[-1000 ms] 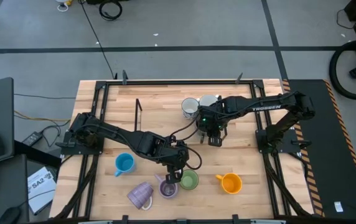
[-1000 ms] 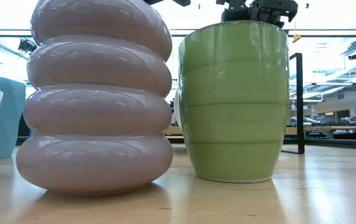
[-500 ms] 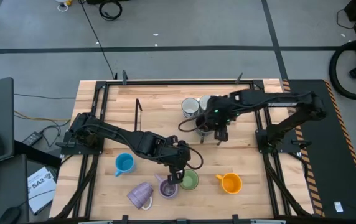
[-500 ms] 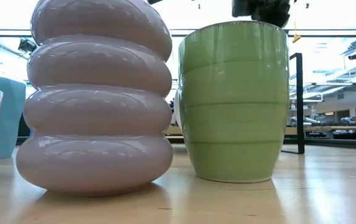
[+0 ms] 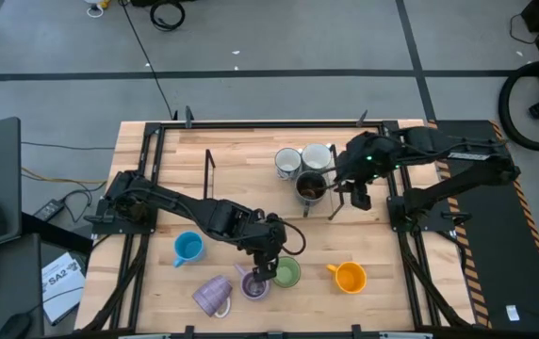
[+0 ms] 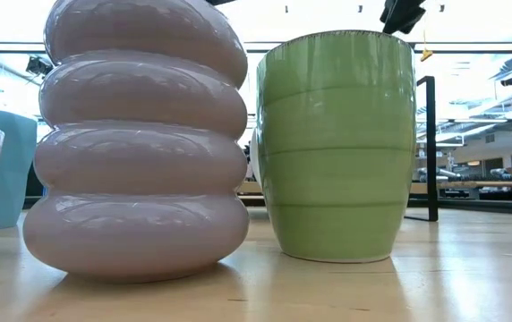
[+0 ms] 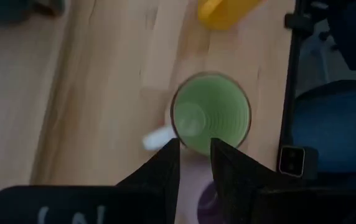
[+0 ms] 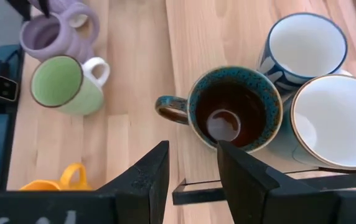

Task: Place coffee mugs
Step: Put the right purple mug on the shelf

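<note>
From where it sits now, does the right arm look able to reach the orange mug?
Probably yes: the right gripper, open and empty, hangs beside the dark glazed mug, and bare table lies between it and the orange mug.

You get even, bright overhead light; low view backlit by windows, glare on the lilac mug (image 6: 140,134); left wrist view blurred.

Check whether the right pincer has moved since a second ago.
Yes. The right pincer has shifted toward the table's right edge, away from the dark brown-teal glazed mug it had hovered over.
</note>
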Robot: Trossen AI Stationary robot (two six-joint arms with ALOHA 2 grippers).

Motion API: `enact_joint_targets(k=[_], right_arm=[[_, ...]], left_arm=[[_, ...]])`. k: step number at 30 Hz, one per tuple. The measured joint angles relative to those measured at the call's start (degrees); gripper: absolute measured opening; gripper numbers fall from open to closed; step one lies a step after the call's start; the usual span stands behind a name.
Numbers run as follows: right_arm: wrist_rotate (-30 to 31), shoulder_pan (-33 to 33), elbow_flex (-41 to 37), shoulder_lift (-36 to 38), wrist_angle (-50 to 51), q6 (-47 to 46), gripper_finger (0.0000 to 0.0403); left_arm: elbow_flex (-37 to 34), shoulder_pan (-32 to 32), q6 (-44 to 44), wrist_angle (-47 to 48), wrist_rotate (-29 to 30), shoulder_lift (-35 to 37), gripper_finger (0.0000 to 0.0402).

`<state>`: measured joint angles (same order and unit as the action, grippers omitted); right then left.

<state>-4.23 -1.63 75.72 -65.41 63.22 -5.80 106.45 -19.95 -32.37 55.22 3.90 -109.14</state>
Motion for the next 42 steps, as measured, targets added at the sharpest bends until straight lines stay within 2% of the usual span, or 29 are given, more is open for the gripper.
enact_joint_targets(k=[7, 13, 22, 42], right_arm=[[0.02, 1.19, 0.02, 2.69, 0.44, 0.00, 0.0140], [0.02, 1.68, 0.02, 2.82, 0.66, 0.00, 0.0140], [0.05, 1.68, 0.02, 2.82, 1.00, 0.00, 0.0140], [0.09, 1.68, 0.02, 2.80, 1.69, 0.00, 0.0140]], left_arm=[[0.07, -3.02, -0.43, 3.06, -0.06, -1.05, 0.0096], [0.00, -5.40, -0.50, 6.02, 3.29, -2.33, 0.0096], [0.00, -5.74, -0.45, 9.25, 3.94, -5.24, 0.0096], [0.02, -5.93, 0.48, 8.92, 0.28, -9.25, 0.0096]])
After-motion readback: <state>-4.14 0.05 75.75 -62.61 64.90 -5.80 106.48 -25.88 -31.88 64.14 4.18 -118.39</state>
